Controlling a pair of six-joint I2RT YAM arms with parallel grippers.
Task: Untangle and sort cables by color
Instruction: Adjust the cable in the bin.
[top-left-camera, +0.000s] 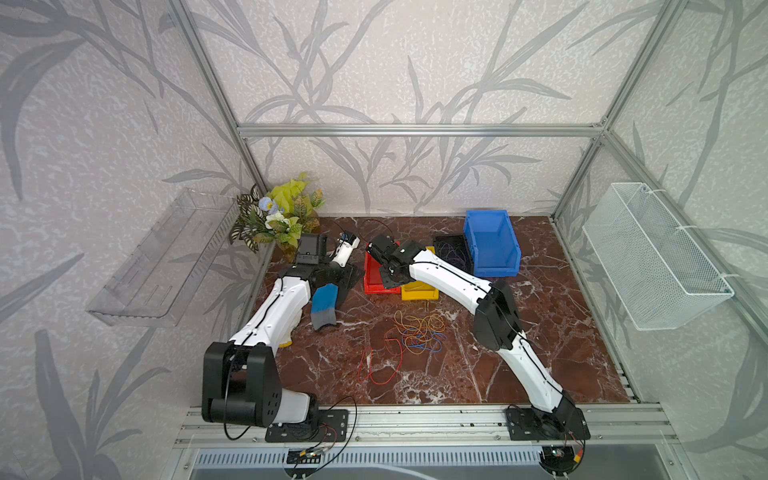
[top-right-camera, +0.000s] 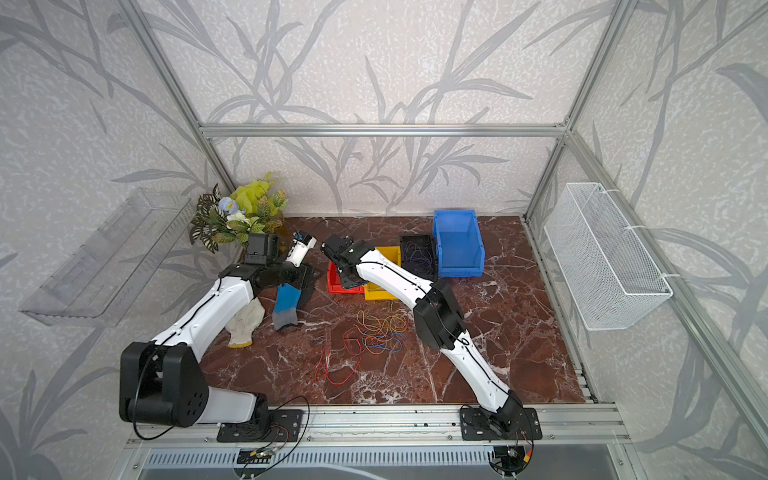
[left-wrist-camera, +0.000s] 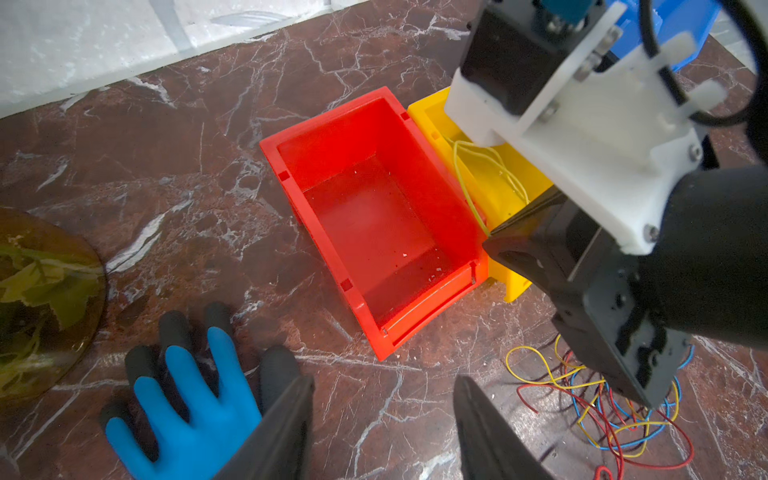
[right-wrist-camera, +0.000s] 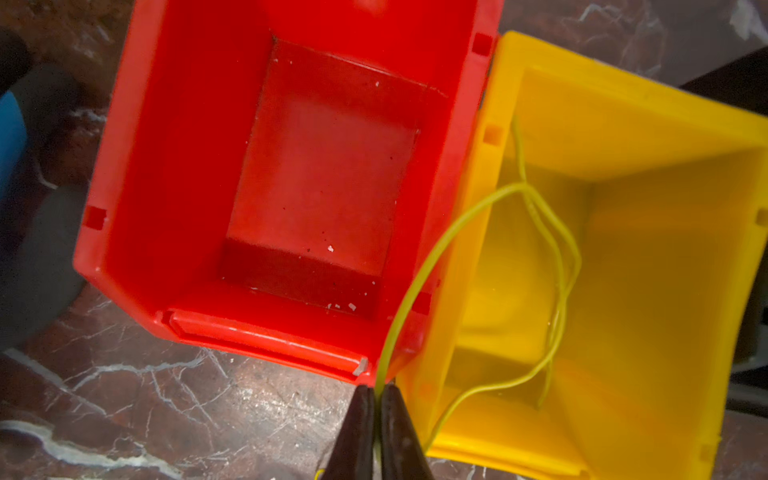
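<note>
- In both top views the tangle of cables (top-left-camera: 419, 332) (top-right-camera: 382, 332) is lying mid-way across the marble table (top-left-camera: 561, 353); its yellow-orange, blue and red loops are crossing one another, with no shared heading.
- A red cable (top-left-camera: 380, 365) is trailing off the tangle's near left as a long loop; its long axis is running near to far.
- Purple cables (top-left-camera: 451, 253) are sitting coiled in the black bin (top-left-camera: 442, 241), which is standing between the yellow bin (top-left-camera: 419, 293) and the blue bin (top-left-camera: 492, 245).
- The right gripper (top-left-camera: 392, 282) is hanging over the seam between the red bin (top-left-camera: 372, 286) and the yellow bin; its jaws are too small here to judge.
- The left gripper (top-left-camera: 345, 286) is hovering left of the red bin, above the blue glove (top-left-camera: 324, 305).
- In the left wrist view the left gripper (left-wrist-camera: 382, 415) is standing released; its two dark fingers (left-wrist-camera: 286, 428) are spread well apart with only bare table between them.
- The same view is showing the right gripper (left-wrist-camera: 492, 237) pinching a yellow cable (left-wrist-camera: 461, 183) at the rim that the red and yellow bins share.
- In the right wrist view the right gripper (right-wrist-camera: 378, 399) is clenched on the yellow cable (right-wrist-camera: 436, 249); the cable is rising from the tips and arcing over the red bin's (right-wrist-camera: 166, 124) near right corner; it is looping down inside the yellow bin (right-wrist-camera: 665, 208), running roughly near to far along it.
</note>
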